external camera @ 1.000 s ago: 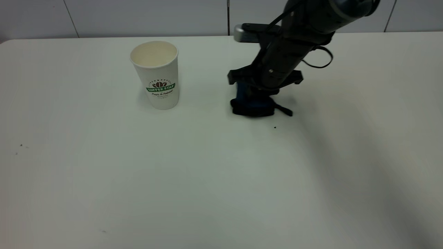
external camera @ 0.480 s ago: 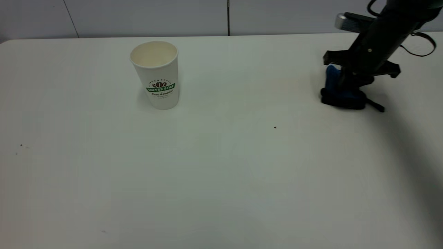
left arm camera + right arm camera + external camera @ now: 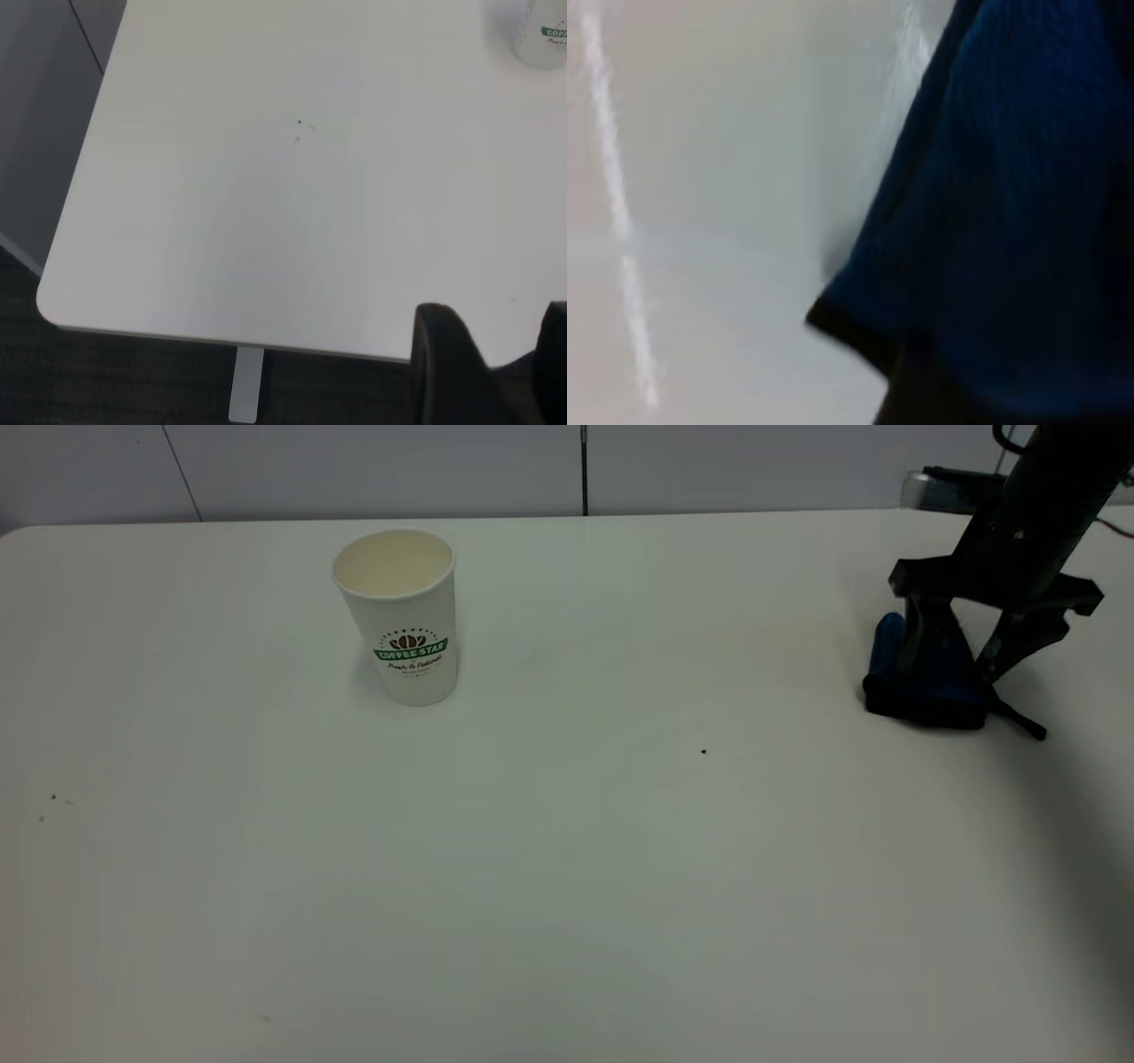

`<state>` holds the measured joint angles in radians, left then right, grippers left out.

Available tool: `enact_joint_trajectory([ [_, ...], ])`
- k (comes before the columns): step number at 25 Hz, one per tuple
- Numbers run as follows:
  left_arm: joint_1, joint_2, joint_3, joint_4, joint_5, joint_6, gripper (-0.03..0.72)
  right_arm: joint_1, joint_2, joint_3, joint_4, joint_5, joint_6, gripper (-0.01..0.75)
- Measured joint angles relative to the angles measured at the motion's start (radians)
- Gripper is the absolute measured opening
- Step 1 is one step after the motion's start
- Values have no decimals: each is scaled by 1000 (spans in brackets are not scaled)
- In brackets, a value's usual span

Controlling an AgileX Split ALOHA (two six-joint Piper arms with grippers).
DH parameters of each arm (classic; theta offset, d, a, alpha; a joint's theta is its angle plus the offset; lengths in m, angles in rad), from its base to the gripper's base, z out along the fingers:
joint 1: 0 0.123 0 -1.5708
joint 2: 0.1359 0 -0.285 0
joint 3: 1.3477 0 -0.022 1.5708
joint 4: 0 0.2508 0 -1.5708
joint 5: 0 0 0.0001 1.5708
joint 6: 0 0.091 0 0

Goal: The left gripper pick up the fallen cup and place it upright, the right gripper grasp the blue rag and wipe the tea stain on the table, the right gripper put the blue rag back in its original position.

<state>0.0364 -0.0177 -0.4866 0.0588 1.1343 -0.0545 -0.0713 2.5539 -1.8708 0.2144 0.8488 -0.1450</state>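
The white paper cup (image 3: 399,615) with a green logo stands upright at the back left of the table; its base also shows in the left wrist view (image 3: 542,40). The blue rag (image 3: 935,677) lies bunched on the table at the far right. My right gripper (image 3: 966,646) stands over it, fingers spread, one on each side of the rag. In the right wrist view the rag (image 3: 1010,177) fills most of the picture. My left gripper (image 3: 496,354) is open and empty, held back over the table's near-left corner, out of the exterior view.
The white table (image 3: 567,868) has a small dark speck (image 3: 703,751) near the middle and a few tiny specks at the left (image 3: 53,799). No clear tea stain shows. A wall runs behind the table's far edge.
My right gripper has carried the blue rag from the table's middle to the far right. Its fingers, closed on the rag before, now stand apart around it. The cup has not moved.
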Motion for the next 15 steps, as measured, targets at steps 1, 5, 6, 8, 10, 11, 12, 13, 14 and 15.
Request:
enact_joint_trajectory([
  [1, 0, 0, 0, 0, -1, 0, 278, 0, -27, -10, -5, 40, 0, 717],
  [5, 0, 0, 0, 0, -1, 0, 278, 0, -138, -56, -30, 226, 1, 726],
  [6, 0, 0, 0, 0, -1, 0, 278, -1, -161, -64, -31, 280, 4, 726],
  [8, 0, 0, 0, 0, -1, 0, 278, -1, -219, -67, -35, 335, 12, 726],
  [10, 0, 0, 0, 0, -1, 0, 278, -1, -280, -56, -35, 353, 18, 726],
  [11, 0, 0, 0, 0, -1, 0, 278, -1, -319, -44, -32, 354, 27, 726],
  [12, 0, 0, 0, 0, -1, 0, 278, -1, -362, -30, -23, 357, 36, 726],
  [13, 0, 0, 0, 0, -1, 0, 278, -1, -401, -13, -14, 359, 45, 725],
  [14, 0, 0, 0, 0, -1, 0, 278, 1, -453, 14, -1, 359, 46, 725],
  [15, 0, 0, 0, 0, -1, 0, 278, 4, -510, 47, 3, 359, 46, 725],
])
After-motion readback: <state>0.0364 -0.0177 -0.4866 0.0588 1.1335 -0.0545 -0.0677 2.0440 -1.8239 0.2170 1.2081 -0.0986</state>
